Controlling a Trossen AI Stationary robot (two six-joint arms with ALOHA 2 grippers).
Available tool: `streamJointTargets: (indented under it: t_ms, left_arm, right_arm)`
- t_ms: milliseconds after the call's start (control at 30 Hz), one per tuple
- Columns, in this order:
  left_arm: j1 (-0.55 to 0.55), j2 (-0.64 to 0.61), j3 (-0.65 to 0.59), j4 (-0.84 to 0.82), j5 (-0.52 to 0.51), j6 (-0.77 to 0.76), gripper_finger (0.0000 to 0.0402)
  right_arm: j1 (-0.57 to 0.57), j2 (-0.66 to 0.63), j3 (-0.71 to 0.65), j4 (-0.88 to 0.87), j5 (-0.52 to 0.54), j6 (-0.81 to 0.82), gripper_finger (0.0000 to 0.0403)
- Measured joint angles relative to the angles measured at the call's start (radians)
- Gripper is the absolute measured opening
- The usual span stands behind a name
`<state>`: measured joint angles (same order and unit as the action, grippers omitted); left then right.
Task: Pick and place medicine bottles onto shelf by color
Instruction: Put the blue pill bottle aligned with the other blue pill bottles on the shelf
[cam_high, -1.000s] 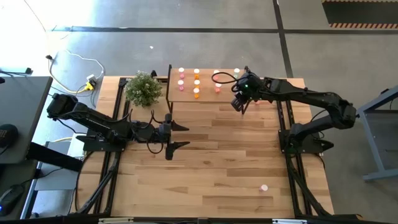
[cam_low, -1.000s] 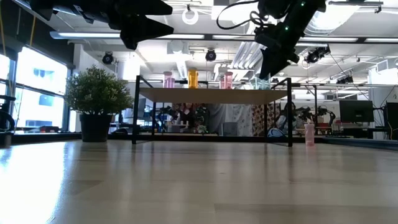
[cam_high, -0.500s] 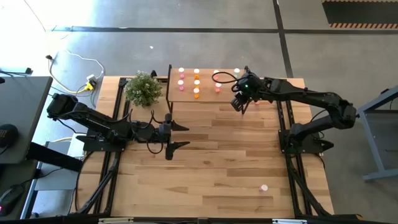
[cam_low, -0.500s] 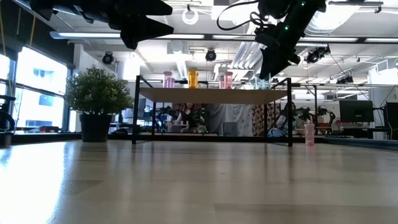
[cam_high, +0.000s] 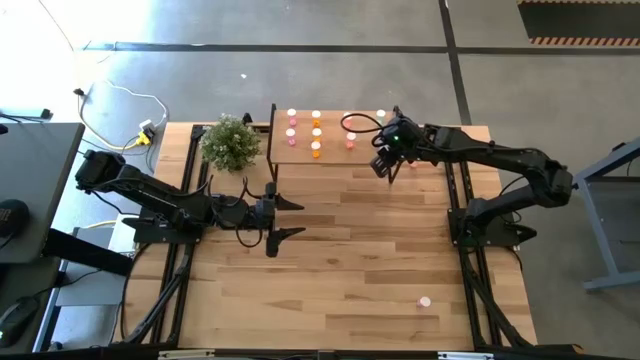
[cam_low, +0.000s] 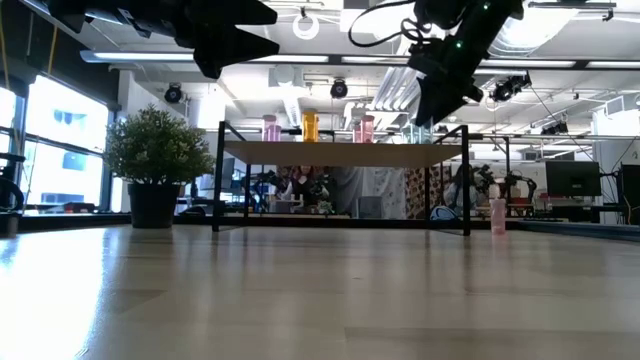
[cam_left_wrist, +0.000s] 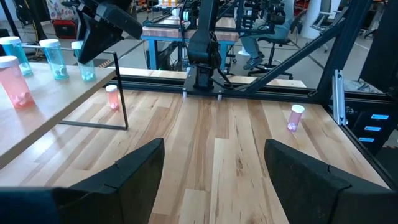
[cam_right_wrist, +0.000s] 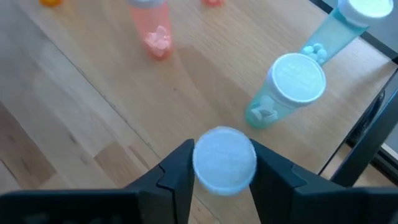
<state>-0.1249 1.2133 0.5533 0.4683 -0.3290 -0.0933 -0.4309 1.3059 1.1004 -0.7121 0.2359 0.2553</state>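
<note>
The right gripper (cam_right_wrist: 224, 163) is seen at the upper right of the high view, above the shelf (cam_high: 330, 150) at its right end. In the right wrist view a white-capped bottle (cam_right_wrist: 224, 158) stands between its jaws, which sit just beside the cap; whether they touch it cannot be told. Against the earlier frames the right arm has barely shifted, and the same pose is kept in the low view.

Two more pale blue bottles (cam_right_wrist: 288, 89) are seen beyond the cap on the shelf, with a pink bottle (cam_right_wrist: 151, 28) further along. Pink and orange bottles stand in columns on the shelf in the high view.

One lone pink bottle (cam_high: 425, 301) is left on the table (cam_high: 350, 280) at the lower right.

The left gripper (cam_high: 290, 218) is held at centre left, jaws spread wide, unchanged from before.
</note>
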Motion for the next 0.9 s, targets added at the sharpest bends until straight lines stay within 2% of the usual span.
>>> streamJointTargets:
  t_ms: [900]
  left_arm:
    - [0.000,0.000,0.000,-0.001,0.003,0.000,0.0266]
  right_arm:
    - [0.000,0.030,-0.003,0.005,0.000,0.017,0.0211]
